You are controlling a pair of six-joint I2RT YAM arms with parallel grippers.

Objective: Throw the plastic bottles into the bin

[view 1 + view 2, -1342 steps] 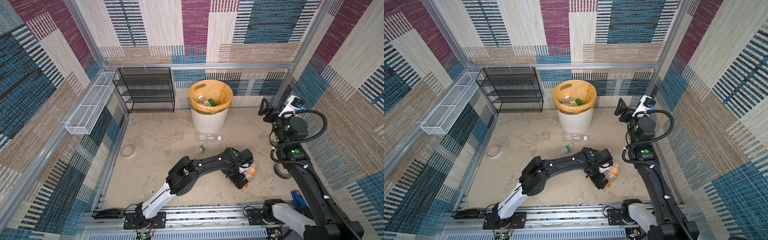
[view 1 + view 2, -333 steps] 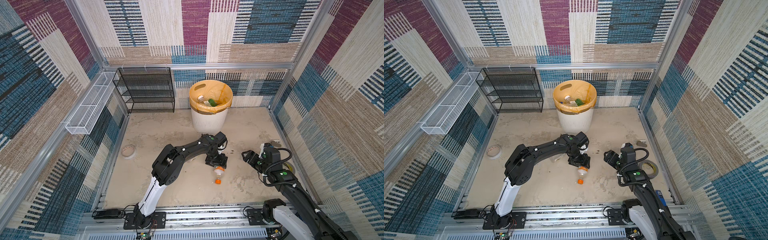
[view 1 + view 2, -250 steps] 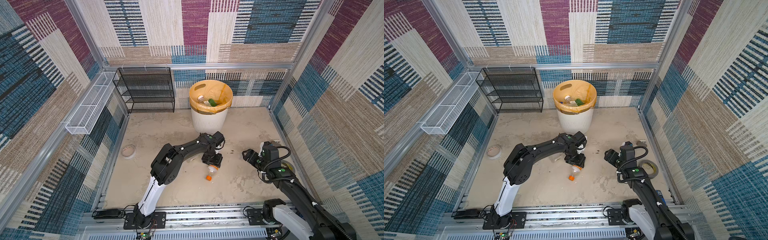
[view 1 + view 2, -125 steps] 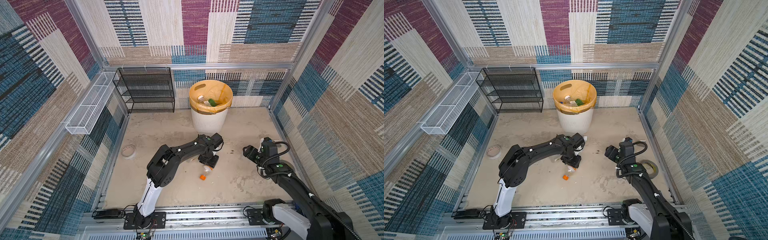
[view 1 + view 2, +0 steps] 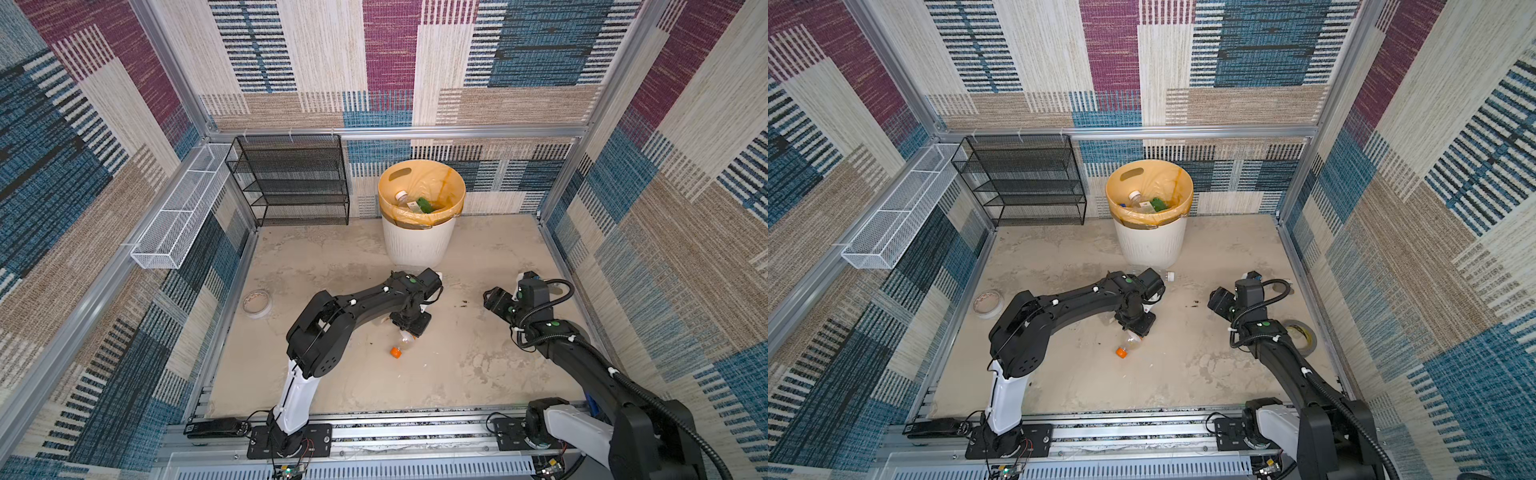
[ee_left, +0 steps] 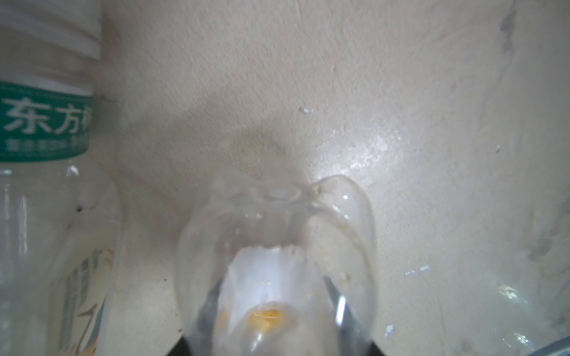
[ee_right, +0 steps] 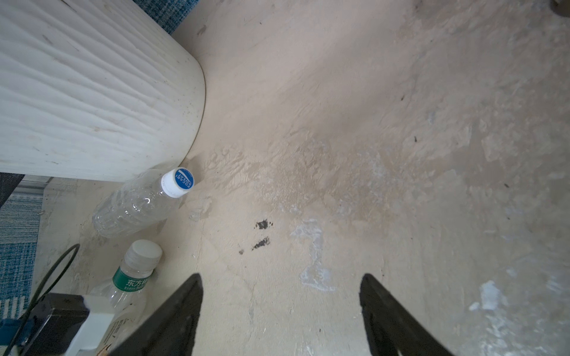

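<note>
Left claw [image 5: 412, 328]: closed on the clear body of the orange-cap bottle [image 5: 402, 344]; the left wrist view shows the bottle filling the gap between the jaws.
Orange-cap bottle: cap end tilted down toward the worktop [image 5: 457, 374], in both top views; whether the cap touches it I cannot tell.
Green-label bottle [image 6: 46, 185]: lies just beside the held one, white cap [image 7: 143, 252] toward the right arm.
Blue-cap bottle [image 7: 142, 203]: lies against the foot of the bin [image 5: 417, 245].
Right claw [image 7: 280, 311]: jaws spread, holding nothing, pointed at bare worktop near those two bottles.
Bin: stands at the back wall, beyond both arms; several bottles [image 5: 409, 203] already lie in its orange liner.
Tape rolls [image 5: 257, 302]: off to the sides, not part of the job.
Step in hand: pickup of the orange-cap bottle, grip looks made.
Next move: lift clear of the green-label bottle, carry over the rim, release above the liner.
Left to do: at least two more bottles on the worktop.
</note>
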